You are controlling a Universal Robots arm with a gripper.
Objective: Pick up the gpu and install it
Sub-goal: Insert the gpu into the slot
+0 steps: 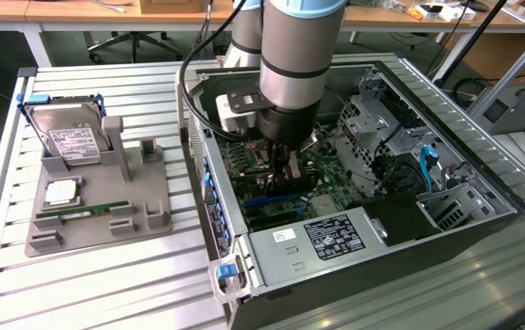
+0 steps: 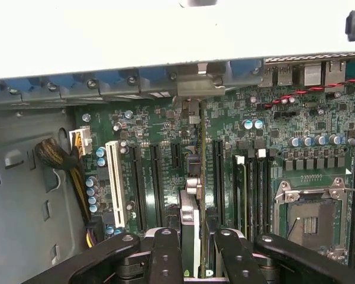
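Two black fingers (image 2: 165, 254) of the gripper (image 2: 192, 260) stand on either side of the gpu (image 2: 192, 195) and are closed on it, holding the card edge-on between them. In the wrist view the card runs as a thin upright strip from the fingers toward the case wall, standing over the long slots of the green motherboard (image 2: 272, 127); whether it is fully seated in a slot, I cannot tell. Its silver bracket end (image 2: 192, 89) lies at the rear wall of the case, among the blue clips (image 2: 71, 83). Beside the card there is a white slot (image 2: 113, 183), and on the other side the empty processor socket (image 2: 310, 222).

In the exterior view the gripper (image 1: 286, 175) is lowered deep inside the open computer case (image 1: 482, 172), with the grey arm (image 1: 299, 48) standing almost vertical above it. The power supply (image 1: 331, 237) with its black label sits close to the gripper inside the case. On the exterior view's left, well apart from the case, a grey holder (image 1: 143, 199) rests on the slatted table (image 1: 106, 289). It carries a hard drive (image 1: 70, 137), a processor chip (image 1: 62, 194) and a green RAM stick (image 1: 84, 210).
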